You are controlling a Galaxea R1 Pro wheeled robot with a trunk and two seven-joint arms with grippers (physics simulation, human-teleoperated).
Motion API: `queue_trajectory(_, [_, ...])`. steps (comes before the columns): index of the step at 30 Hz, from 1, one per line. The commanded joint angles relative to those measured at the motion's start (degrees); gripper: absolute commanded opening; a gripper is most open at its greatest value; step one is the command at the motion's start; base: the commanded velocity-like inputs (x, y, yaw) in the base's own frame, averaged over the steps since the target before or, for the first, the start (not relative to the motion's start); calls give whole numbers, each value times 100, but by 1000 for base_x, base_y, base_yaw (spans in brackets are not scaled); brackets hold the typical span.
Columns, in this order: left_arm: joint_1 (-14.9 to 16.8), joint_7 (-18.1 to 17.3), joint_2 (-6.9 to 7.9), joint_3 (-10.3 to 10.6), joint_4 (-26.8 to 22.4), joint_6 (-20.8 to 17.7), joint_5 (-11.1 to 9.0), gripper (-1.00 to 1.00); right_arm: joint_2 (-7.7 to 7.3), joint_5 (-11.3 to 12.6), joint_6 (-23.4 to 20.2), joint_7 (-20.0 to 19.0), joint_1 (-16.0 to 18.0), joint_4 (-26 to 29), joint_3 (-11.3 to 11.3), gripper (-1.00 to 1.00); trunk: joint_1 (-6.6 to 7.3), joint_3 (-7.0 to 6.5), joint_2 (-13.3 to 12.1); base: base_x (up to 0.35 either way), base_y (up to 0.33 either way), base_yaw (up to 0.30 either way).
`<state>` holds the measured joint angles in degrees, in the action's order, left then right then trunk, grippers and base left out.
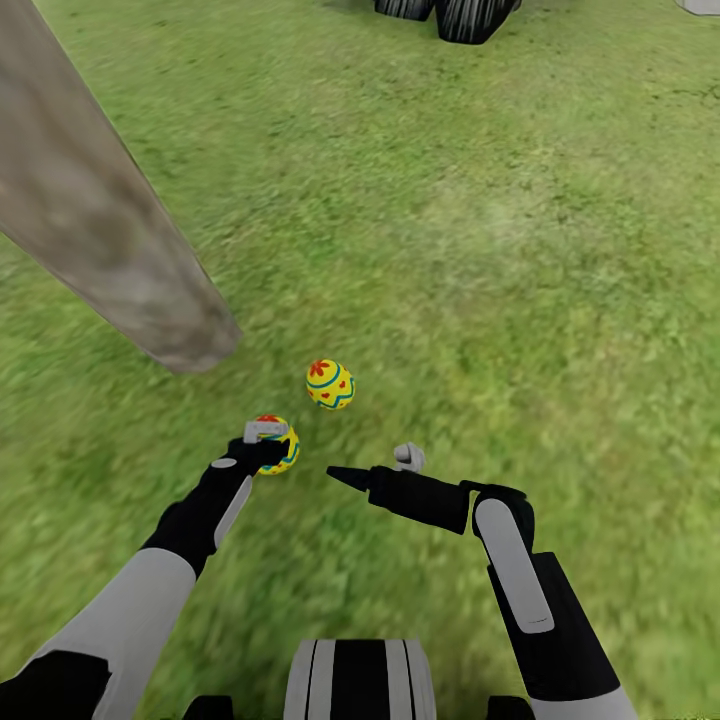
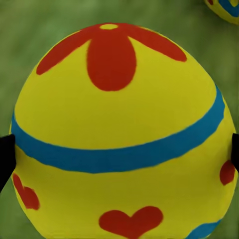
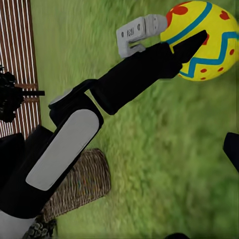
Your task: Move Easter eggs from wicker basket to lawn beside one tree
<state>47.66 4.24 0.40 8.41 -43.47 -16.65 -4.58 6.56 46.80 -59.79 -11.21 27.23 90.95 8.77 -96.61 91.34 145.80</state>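
Left gripper (image 1: 272,447) clamped on an egg (image 1: 281,444) low over the lawn (image 1: 500,250); second egg (image 1: 330,384) at 1 o'clock, near the trunk (image 1: 100,220); right gripper (image 1: 345,476) spread, empty

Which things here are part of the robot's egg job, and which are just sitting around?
Part of the job:
- egg held in the left gripper
- second egg lying on the lawn
- tree trunk beside it
- wicker basket
- right gripper, open and empty

Just sitting around:
- dark objects far across the grass
- slatted wooden fence
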Motion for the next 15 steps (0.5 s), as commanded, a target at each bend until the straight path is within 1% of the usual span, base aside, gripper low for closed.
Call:
queue_trajectory(1, [-3,42,4,29,124,-24,-78,-100,3,-57,-21,-57,2,2,-7,100,-4,27,2,0,0,0])
queue_trajectory(2, [-3,42,4,29,126,-22,-78,-100,3,-57,-21,-57,2,2,-7,100,-6,49,3,0,0,0])
queue_trajectory(8, [-3,42,4,29,128,-5,-78,-100,3,-57,-21,-57,2,2,-7,100,-6,49,3,0,0,0])
queue_trajectory(9, [-3,42,4,29,128,-5,-78,100,3,-57,-21,-57,2,2,-7,100,-6,49,3,0,0,0])
queue_trajectory(15, [-3,42,4,29,129,-4,-78,100,3,-57,-21,-57,2,2,-7,100,-6,49,3,0,0,0])
